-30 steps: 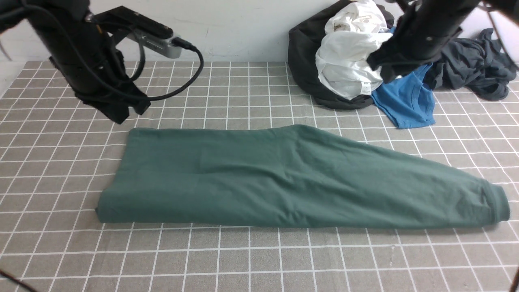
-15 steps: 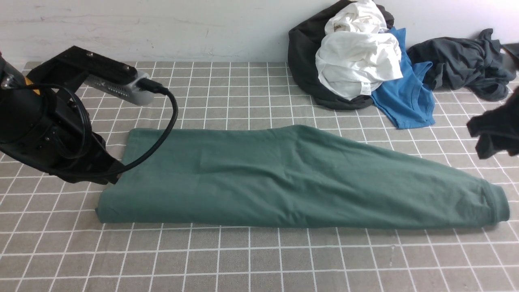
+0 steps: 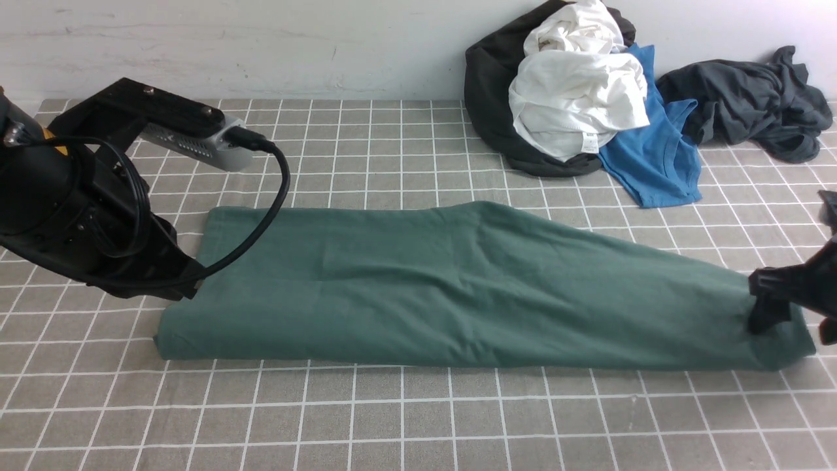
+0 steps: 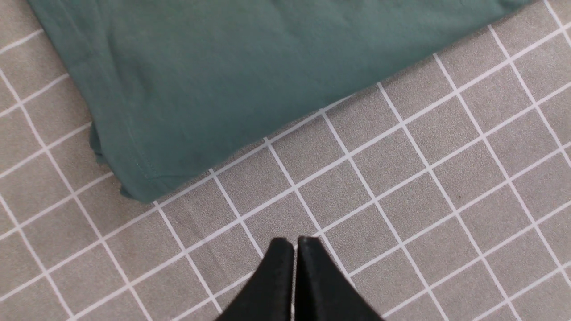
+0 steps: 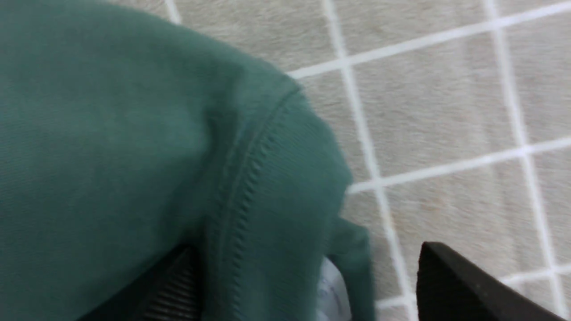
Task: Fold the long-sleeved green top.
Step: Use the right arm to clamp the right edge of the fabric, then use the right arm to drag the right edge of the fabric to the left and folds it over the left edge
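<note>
Straddling the right-end cuff (image 3: 781,350) of the green long-sleeved top (image 3: 418,288), lying across the checked cloth (image 3: 418,418), the spread right gripper (image 3: 794,324) may pinch one layer only; the left gripper (image 4: 294,244), clenched empty, pins nothing.

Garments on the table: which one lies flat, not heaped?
The green long-sleeved top, stretched across the front; the white garment, blue T-shirt and charcoal garment lie heaped by the wall.

We see the right gripper (image 3: 793,325) dropped from the upper right to the cuff (image 3: 785,350) at the right edge, its jaws now spread wide. The left gripper (image 3: 188,288) hovers near the green top (image 3: 425,288) at mid-left.
</note>
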{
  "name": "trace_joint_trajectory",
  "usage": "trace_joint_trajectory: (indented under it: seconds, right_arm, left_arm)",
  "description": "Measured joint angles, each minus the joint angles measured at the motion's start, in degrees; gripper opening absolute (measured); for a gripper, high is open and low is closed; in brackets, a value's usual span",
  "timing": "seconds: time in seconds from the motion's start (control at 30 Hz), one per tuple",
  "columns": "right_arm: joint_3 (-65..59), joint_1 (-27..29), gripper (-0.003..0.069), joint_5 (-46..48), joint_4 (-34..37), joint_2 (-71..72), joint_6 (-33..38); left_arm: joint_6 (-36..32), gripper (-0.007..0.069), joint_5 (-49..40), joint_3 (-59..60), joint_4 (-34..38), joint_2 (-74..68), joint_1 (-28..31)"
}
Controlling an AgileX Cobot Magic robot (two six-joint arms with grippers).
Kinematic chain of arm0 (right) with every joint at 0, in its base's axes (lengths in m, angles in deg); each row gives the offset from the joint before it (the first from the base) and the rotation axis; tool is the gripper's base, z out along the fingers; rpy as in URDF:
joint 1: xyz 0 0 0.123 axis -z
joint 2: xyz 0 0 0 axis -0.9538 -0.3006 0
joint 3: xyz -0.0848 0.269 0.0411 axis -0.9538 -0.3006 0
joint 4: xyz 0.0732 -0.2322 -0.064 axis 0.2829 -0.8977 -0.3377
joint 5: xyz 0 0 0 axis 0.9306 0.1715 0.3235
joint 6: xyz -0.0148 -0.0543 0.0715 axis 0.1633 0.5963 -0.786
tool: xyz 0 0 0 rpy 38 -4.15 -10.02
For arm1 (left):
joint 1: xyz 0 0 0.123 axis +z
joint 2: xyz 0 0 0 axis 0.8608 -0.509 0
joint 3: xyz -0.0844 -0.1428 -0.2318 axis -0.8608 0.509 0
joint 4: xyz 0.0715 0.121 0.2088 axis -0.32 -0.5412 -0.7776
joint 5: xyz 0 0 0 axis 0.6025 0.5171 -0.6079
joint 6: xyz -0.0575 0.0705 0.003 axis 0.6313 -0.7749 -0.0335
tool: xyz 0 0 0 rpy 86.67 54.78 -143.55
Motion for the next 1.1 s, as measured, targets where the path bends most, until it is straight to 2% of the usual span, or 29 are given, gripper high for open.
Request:
trace_joint_trajectory:
  seconds: [0.17,0.3,0.4,0.43,0.47,0.5,0.53,0.6,0.73,0.83,0.93,1.1]
  right_arm:
    - [0.00,-1.83,0.0553,-1.86,0.79,-1.06,0.84]
    - [0.00,-2.06,0.0496,-1.91,0.79,-1.06,0.84]
    - [0.37,-2.09,0.0351,-0.37,0.21,-1.06,0.90]
    - [0.48,-2.09,0.0328,0.00,0.00,-1.06,0.90]
    - [1.17,-2.14,0.0232,1.92,-1.43,-0.63,0.95]
    - [1.26,-2.13,0.0207,2.12,-1.88,-0.52,0.95]
    - [1.84,-2.13,0.0132,3.79,-3.35,0.65,0.78]
    - [3.21,-2.20,0.0038,6.27,-7.40,4.12,-0.75]
    - [5.98,-2.27,0.0017,10.26,-17.32,11.65,-7.62]
    - [8.65,-2.32,0.0017,11.96,-19.28,15.28,-9.15]
    - [15.06,-4.54,0.0017,15.90,-16.96,18.49,-6.31]
    - [25.50,-14.78,0.0017,21.48,-8.96,18.64,0.57]
  left_arm:
    - [0.00,-0.0008,-1.00,0.00,0.06,0.00,0.00]
    - [0.00,-0.0008,-1.66,0.00,0.11,0.00,0.00]
    - [0.00,-0.0008,-1.95,0.00,0.11,0.00,0.00]
    - [0.00,-0.0008,-1.95,0.00,0.11,0.00,0.00]
    - [-0.07,-0.0008,-1.95,0.00,0.11,0.00,0.00]
    - [-0.06,-0.0008,-1.95,0.00,0.11,0.00,0.00]
    - [-0.18,-0.0008,-1.95,0.00,0.11,0.13,0.00]
    - [-0.41,-0.0008,-1.99,0.00,-0.03,0.93,0.00]
    - [-0.45,-0.0008,-3.09,0.04,-1.17,4.73,0.00]
    - [-0.45,-0.0008,-3.69,0.04,-1.71,7.94,0.00]
    - [-0.45,-0.0008,-3.93,0.04,-1.85,12.41,0.00]
    - [-0.45,-0.0008,-4.98,0.04,-1.85,15.44,0.00]
